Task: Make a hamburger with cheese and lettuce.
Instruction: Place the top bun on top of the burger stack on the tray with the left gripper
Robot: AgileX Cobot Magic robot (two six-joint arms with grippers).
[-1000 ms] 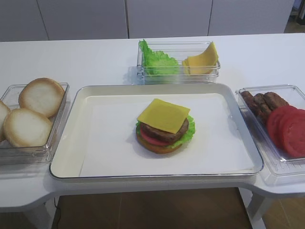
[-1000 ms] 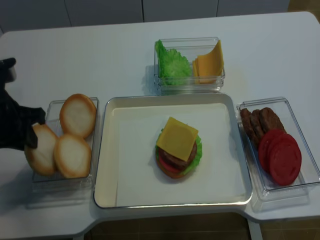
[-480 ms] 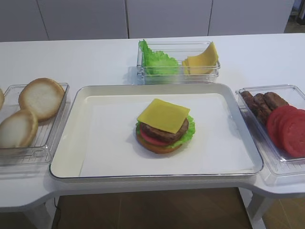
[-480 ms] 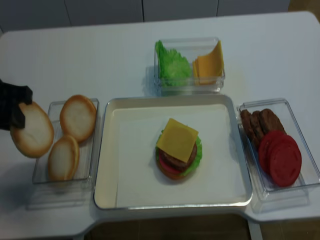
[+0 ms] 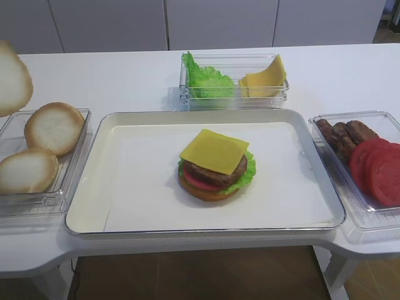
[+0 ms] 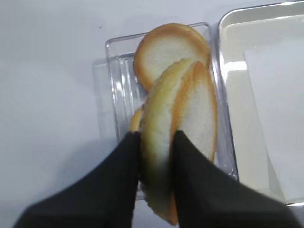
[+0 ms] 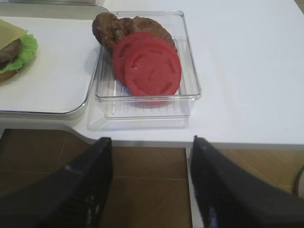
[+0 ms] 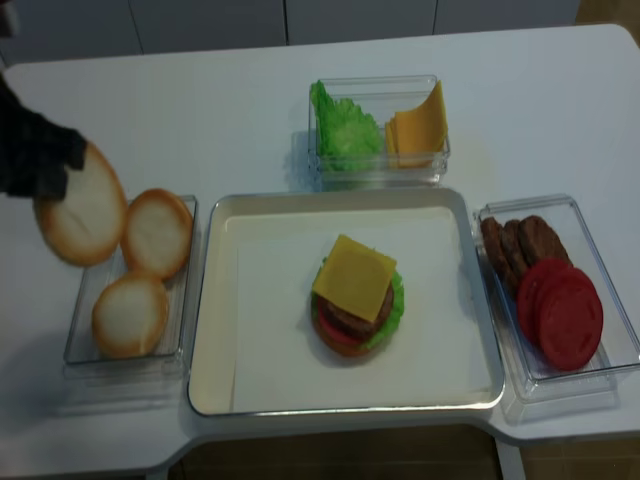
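The hamburger [image 5: 215,169] sits in the middle of the metal tray [image 5: 87,181] as an open stack. A flat yellow cheese [image 5: 214,150] square lies on top, over a dark patty, the frilly green lettuce [image 5: 250,167], a tomato slice and the bottom bun. My left gripper [image 6: 156,142] is shut on a pale bun half [image 6: 190,114], held on edge in the air above the bun tray [image 8: 75,335] at far left. This bun half [image 8: 85,215] hangs over the tray's far left corner. My right gripper [image 7: 149,152] stands open and empty below the table's front edge, before the tomato tray.
Two bun halves [image 8: 150,270] lie in the clear tray on the left. A clear box [image 8: 378,165] at the back holds a lettuce bunch and cheese slices. On the right, a clear tray [image 8: 610,375] holds patties and tomato slices [image 8: 560,315].
The left gripper has lifted the bun half up out of the bun tray and carried it toward the back. A bun half left behind has settled flat.
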